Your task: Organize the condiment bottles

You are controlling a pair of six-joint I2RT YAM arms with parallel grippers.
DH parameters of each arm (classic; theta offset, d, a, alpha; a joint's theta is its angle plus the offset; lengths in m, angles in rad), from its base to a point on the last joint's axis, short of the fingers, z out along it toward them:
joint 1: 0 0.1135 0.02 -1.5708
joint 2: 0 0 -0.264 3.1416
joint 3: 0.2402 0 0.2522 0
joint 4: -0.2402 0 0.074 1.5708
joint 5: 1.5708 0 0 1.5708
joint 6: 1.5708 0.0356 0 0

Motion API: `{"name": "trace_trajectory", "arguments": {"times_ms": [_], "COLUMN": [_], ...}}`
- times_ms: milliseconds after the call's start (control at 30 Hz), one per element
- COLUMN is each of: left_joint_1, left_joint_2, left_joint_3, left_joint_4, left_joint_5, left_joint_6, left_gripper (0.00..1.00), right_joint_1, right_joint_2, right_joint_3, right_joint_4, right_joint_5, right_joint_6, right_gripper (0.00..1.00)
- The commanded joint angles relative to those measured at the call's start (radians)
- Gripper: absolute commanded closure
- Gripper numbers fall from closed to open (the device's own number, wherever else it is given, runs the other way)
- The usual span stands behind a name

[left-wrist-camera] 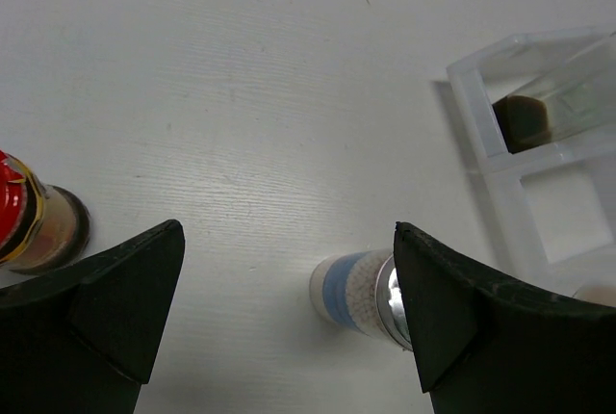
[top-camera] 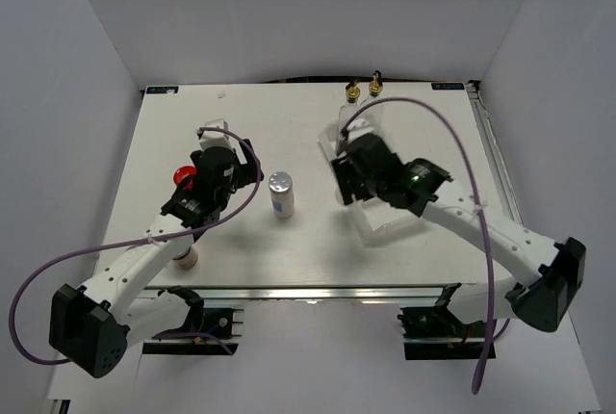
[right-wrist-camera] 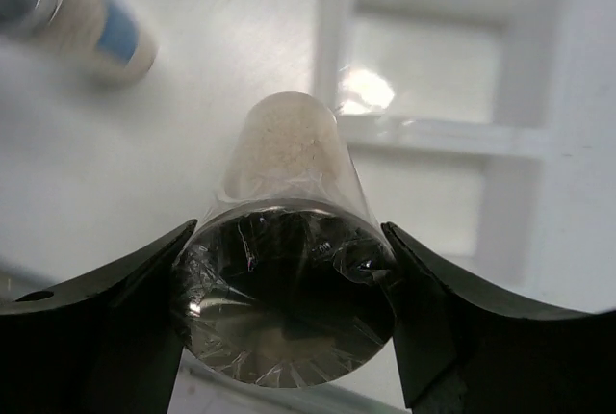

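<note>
Two hands, two different states. Your right hand (right-wrist-camera: 287,241) gripped the film-wrapped cylinder (right-wrist-camera: 289,168), a finger pressed against each side of its silver lid and the jaws standing only as wide as that lid. The wrist view showed this cylinder just beside the outer wall of the white tray (right-wrist-camera: 433,135). I cannot tell whether its base rested on the tabletop (top-camera: 289,135) or hung clear of it. From above, this hand sat at about 3 o'clock from the tabletop's middle, over the tray, and hid the cylinder.

Your left hand (left-wrist-camera: 289,236) was spread fully wide and held nothing. It hovered at about 9 o'clock from the middle. The red-capped jar (top-camera: 182,175) stood just beside it at its own 9 o'clock. The blue-banded cylinder (top-camera: 280,193) stood upright near the tabletop's middle, at the hand's 3 o'clock and apart from both fingers.

The short pale-lidded jar (top-camera: 186,259) stood at about 7 o'clock near the front edge, close against your left arm as seen from above. The two gold-spouted bottles (top-camera: 353,90) stood side by side at 1 o'clock by the far edge, at the tray's far end. Your left wrist view showed one of them, dark at its base, inside a tray compartment.
</note>
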Motion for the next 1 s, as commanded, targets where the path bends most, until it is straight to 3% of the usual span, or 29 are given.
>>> {"name": "trace_trajectory", "arguments": {"times_ms": [0,200,467,700,800,867,967], "left_joint_1": [0.001,0.001,-0.003,-0.044,-0.075,-0.091,-0.111], "left_joint_2": [-0.029,-0.021,-0.009,0.029,0.052,0.057,0.062], "left_joint_3": [-0.012,-0.04,-0.069,-0.058,-0.045,-0.038,-0.032], "left_joint_4": [0.033,0.076,0.125,0.113,0.098,0.085,0.078], "left_joint_5": [0.091,0.194,0.318,0.322,0.293,0.277,0.273], "left_joint_6": [0.023,0.026,0.023,0.046,0.06,0.069,0.08], "left_gripper": [0.02,0.02,0.02,0.02,0.02,0.02,0.02], "right_joint_1": [-0.137,-0.32,-0.43,-0.527,-0.542,-0.545,-0.555], "right_joint_2": [-0.079,-0.041,0.062,0.157,0.181,0.192,0.215], "right_joint_3": [0.068,0.064,0.029,-0.005,-0.021,-0.023,-0.026], "right_joint_4": [0.139,0.197,0.334,0.377,0.386,0.386,0.392], "right_joint_5": [0.138,0.064,-0.001,-0.082,-0.091,-0.096,-0.102], "right_joint_6": [0.02,-0.013,-0.083,-0.076,-0.069,-0.072,-0.074], "right_gripper": [0.81,0.78,0.78,0.76,0.63,0.45,0.37]}}
